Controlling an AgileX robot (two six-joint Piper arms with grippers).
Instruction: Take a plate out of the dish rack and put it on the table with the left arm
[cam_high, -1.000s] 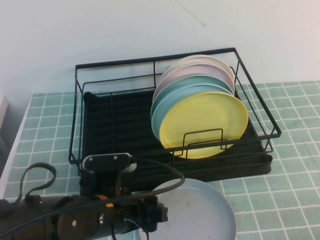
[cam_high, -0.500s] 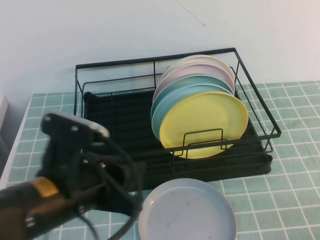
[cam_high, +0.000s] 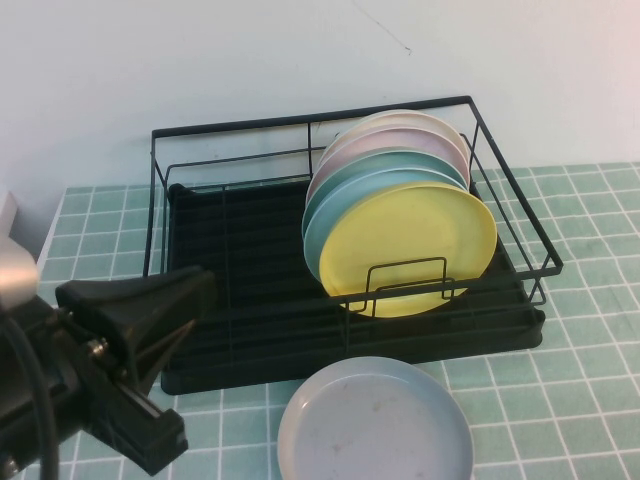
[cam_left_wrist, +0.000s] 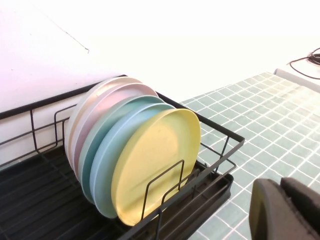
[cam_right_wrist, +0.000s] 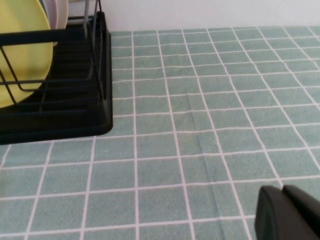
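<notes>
The worktop (cam_high: 590, 300) is showing as a field of small pale green square tiles with white grout lines, running out to a white edge on the robot's left, and a plain white wall is rising directly behind it. In the left wrist view a dark cable is lying on a white surface beyond the far end of the tiles. No brand, label or readable writing is showing on anything.

The dish rack (cam_high: 230, 260), black wire over a ribbed black tray, is sitting toward the back of the worktop. Five plates are standing on edge in its right half, leaning together: a yellow plate (cam_high: 408, 250) in front, a light blue plate (cam_high: 316, 225) just behind it, then a green one, a pink one and a cream one at the back.

The plate (cam_high: 375, 425), pale grey-blue with a raised rim and faint specks on its face, is lying flat on the tiles just in front of the rack, free of any grip.

The left pincer (cam_high: 140, 330) is hanging at the near left of the worktop, well clear of the plate, its fingers together and holding nothing. The right pincer (cam_right_wrist: 287, 212) is appearing only in its own wrist view, over bare tiles to the right of the rack, its two fingers pressed together on nothing.
</notes>
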